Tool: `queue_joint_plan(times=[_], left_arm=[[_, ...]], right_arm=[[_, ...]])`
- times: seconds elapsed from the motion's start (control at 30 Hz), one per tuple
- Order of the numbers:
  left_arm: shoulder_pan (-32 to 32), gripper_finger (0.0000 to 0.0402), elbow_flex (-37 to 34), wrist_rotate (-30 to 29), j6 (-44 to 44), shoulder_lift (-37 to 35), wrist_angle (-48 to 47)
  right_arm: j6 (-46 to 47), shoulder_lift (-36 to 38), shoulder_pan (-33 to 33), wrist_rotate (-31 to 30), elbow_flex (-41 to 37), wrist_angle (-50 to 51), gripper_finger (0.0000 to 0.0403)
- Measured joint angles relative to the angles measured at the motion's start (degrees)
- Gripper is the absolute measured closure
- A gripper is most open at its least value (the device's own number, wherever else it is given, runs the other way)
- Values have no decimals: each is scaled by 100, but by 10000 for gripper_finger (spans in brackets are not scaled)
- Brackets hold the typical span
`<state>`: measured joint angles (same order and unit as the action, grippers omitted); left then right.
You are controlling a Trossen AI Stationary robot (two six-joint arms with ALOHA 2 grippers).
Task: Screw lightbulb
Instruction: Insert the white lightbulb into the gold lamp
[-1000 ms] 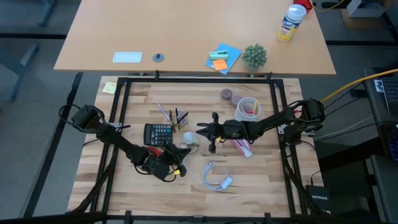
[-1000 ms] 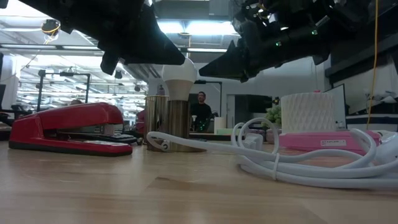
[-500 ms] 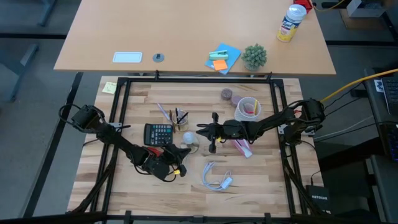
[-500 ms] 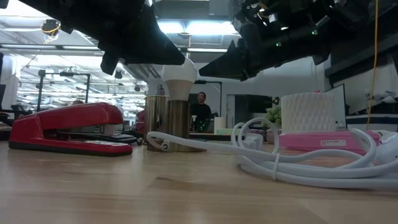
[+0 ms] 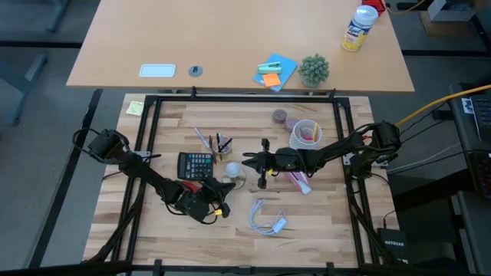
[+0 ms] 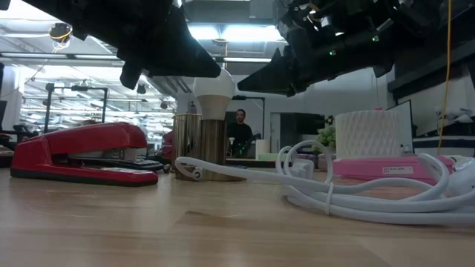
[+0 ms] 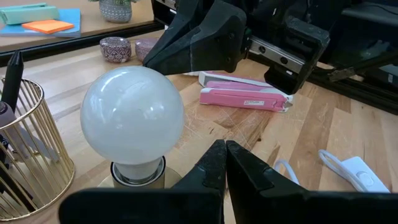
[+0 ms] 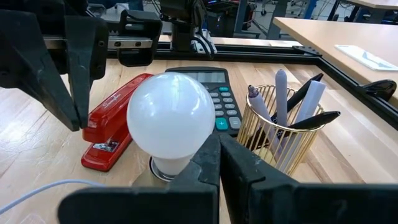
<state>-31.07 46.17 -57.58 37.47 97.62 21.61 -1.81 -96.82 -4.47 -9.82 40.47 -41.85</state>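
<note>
Even overhead light falls across the wooden table (image 5: 307, 222) in the high view, bright and with only faint shadows under the arms. At table height the scene is backlit: ceiling lamps (image 6: 223, 33) glare in the far room, and both arms read as near-black silhouettes. The near tabletop and the white cable (image 6: 356, 196) are soft, out of focus. In the wrist views the lightbulb (image 7: 132, 116) is sharp and glows evenly, with a soft sheen on top, while the dark fingers (image 8: 205, 168) close to the lens blur.
</note>
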Motion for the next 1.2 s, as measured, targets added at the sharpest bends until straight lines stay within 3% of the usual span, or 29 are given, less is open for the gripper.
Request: queue_joint_plan(times=[0.57,0.87,1.2], left_arm=[[45,398,0,0,-306,1,86],[-321,400,4,0,-705,-446,156],[-172,401,2,-65,-46,-442,-612]], right_arm=[[0,0,-2,29,0,2,395],[0,-18,48,-97,2,-64,395],[2,-131,186,1,20,-195,395]])
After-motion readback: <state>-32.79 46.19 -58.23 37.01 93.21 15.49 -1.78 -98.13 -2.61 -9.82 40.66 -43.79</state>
